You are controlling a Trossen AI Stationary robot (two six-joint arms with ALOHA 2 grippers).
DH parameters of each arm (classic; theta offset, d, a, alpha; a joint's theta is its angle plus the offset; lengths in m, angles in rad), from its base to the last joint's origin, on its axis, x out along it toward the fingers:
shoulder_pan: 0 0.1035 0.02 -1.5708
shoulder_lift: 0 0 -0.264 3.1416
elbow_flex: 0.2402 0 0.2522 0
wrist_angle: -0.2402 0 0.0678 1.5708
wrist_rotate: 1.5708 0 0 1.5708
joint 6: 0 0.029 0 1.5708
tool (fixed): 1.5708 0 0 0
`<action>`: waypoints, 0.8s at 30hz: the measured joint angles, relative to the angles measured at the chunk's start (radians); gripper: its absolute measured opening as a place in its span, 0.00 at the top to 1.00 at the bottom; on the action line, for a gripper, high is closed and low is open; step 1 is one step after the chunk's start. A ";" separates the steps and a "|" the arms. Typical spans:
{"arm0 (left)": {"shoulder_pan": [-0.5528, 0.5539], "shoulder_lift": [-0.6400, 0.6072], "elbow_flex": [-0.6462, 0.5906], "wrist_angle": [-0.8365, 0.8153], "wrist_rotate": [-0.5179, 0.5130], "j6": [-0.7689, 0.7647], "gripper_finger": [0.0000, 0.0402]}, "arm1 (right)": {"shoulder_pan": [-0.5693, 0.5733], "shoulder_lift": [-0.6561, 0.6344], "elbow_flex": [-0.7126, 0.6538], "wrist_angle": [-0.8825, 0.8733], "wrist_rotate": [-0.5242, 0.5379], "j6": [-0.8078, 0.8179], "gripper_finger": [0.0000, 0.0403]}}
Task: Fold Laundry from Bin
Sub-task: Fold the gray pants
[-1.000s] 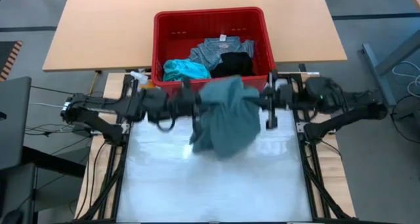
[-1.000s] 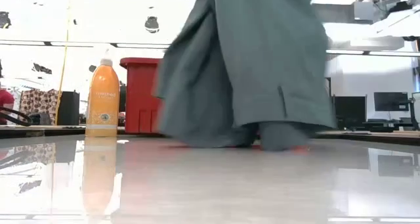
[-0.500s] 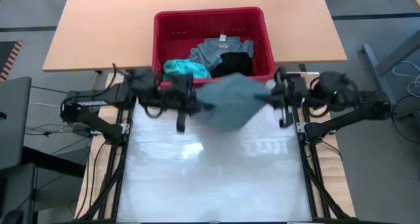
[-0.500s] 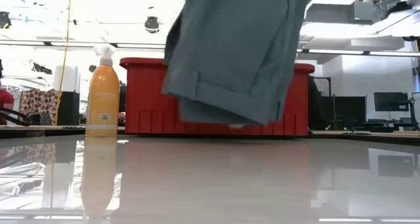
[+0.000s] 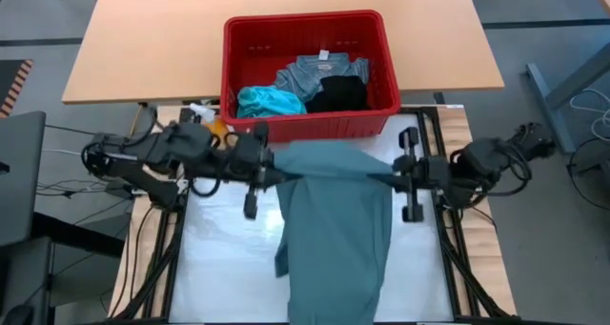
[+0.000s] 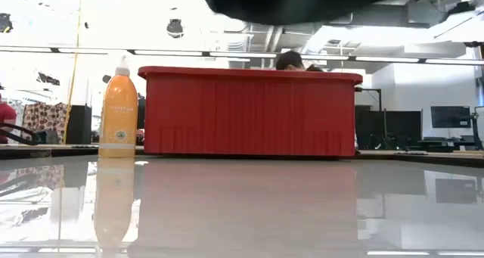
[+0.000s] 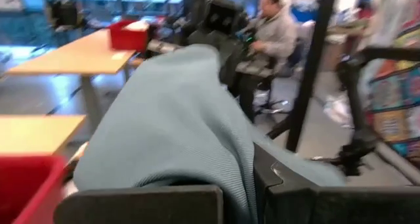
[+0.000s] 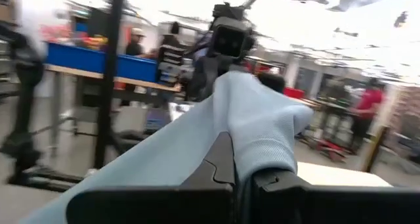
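Garment: grey-green shirt (image 5: 335, 225), stretched in the air over the desk (image 5: 219, 268), just in front of the bin (image 5: 233, 77).
Handling: likely soft, light, limp; best held by its top corners.
Left claw (image 5: 270, 172): pinched shut on one corner.
Right claw (image 5: 393, 177): clamped on the other.
Bin: other laundry (image 5: 305, 85) inside.

A robotics lab or open workshop hall. Behind the red bin (image 6: 249, 110) stretch strip ceiling lights (image 6: 227, 52), dark monitors (image 6: 451, 117) on benches and other worktables (image 7: 72, 53). Beyond it people (image 7: 272, 27) sit or stand at stations, with blue crates (image 8: 98, 56) and metal frames (image 8: 108, 73).
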 joint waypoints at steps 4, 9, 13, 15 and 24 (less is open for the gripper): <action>0.120 -0.002 -0.018 -0.055 0.067 -0.027 1.00 | -0.161 -0.001 0.000 -0.019 -0.090 0.051 0.95; 0.279 0.000 -0.031 -0.080 0.163 -0.007 1.00 | -0.385 0.024 -0.002 -0.035 -0.304 0.050 0.95; 0.325 -0.004 0.010 -0.091 0.186 0.003 1.00 | -0.467 0.012 0.000 -0.036 -0.421 0.048 0.95; 0.297 -0.005 0.024 -0.091 0.222 0.002 1.00 | -0.449 0.009 0.000 -0.043 -0.467 0.036 0.95; -0.084 0.042 -0.253 -0.081 0.077 -0.063 1.00 | -0.155 -0.032 -0.280 -0.192 -0.431 0.203 0.95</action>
